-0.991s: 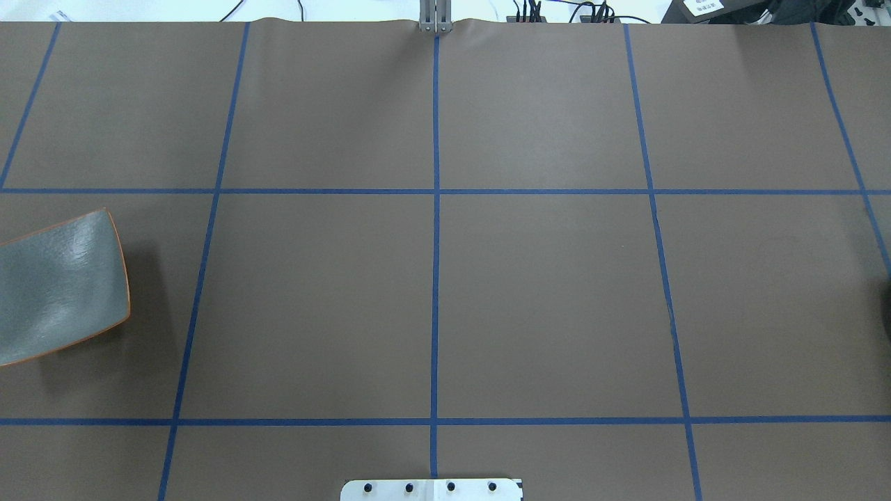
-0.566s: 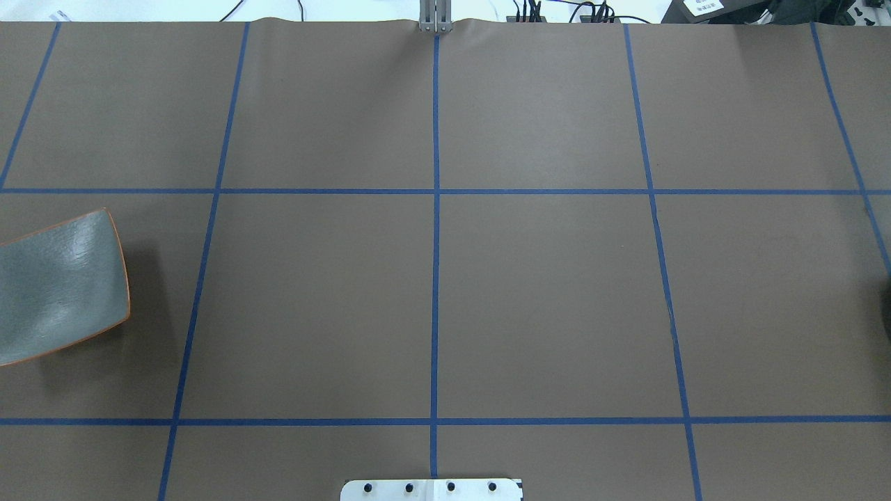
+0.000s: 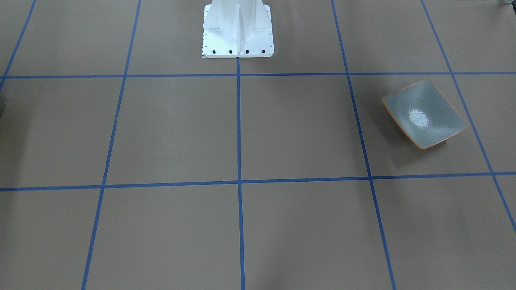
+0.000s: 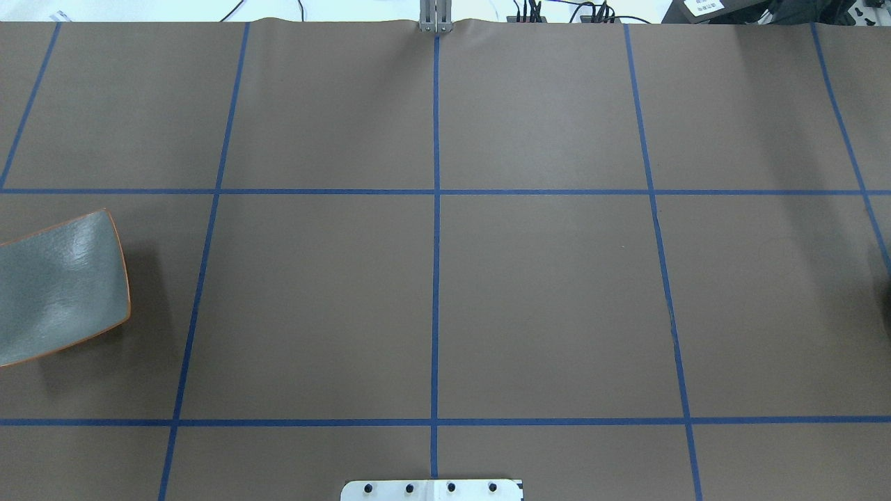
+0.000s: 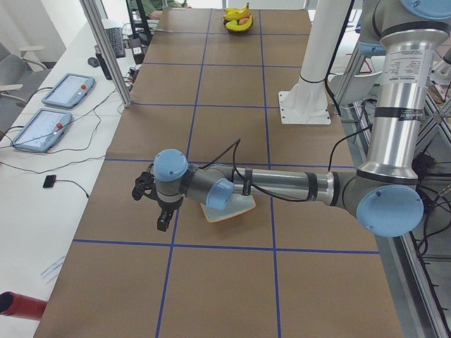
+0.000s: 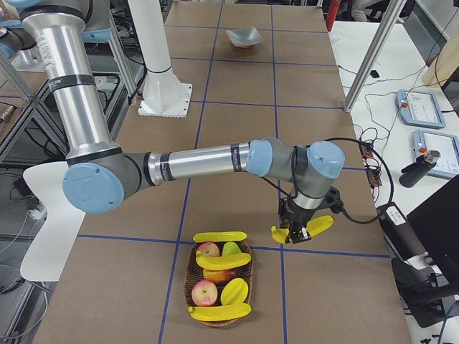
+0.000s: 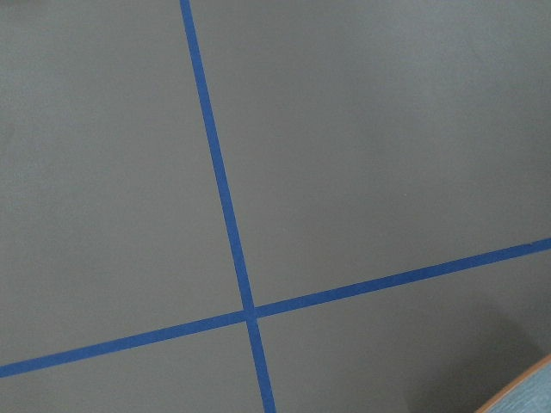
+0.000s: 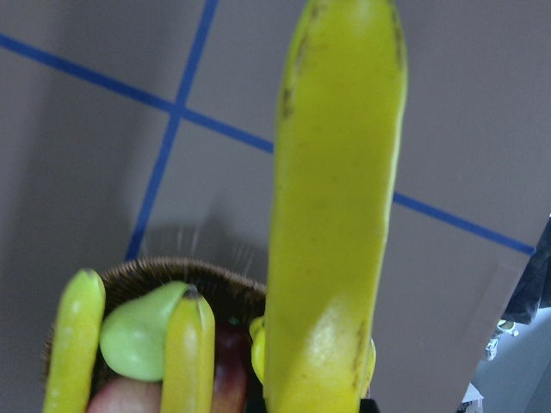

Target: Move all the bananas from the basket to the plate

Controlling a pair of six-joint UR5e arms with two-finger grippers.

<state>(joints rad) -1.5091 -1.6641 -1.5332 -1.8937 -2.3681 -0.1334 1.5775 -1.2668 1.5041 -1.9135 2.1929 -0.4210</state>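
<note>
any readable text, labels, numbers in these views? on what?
No text is legible anywhere.
The white paper tag at the overhead view's top right: print too small to read.
The white slip at its top left: blurred.
The blue-edged tablet pendants in the left side view: nothing readable.

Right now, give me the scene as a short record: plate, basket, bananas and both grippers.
plate: empty, on the robot's left side
basket: on the robot's right side, three bananas and other fruit in it
fourth banana: outside the basket, at the right gripper
right gripper: open or shut cannot be told
left gripper: beside the plate, state cannot be told
</note>
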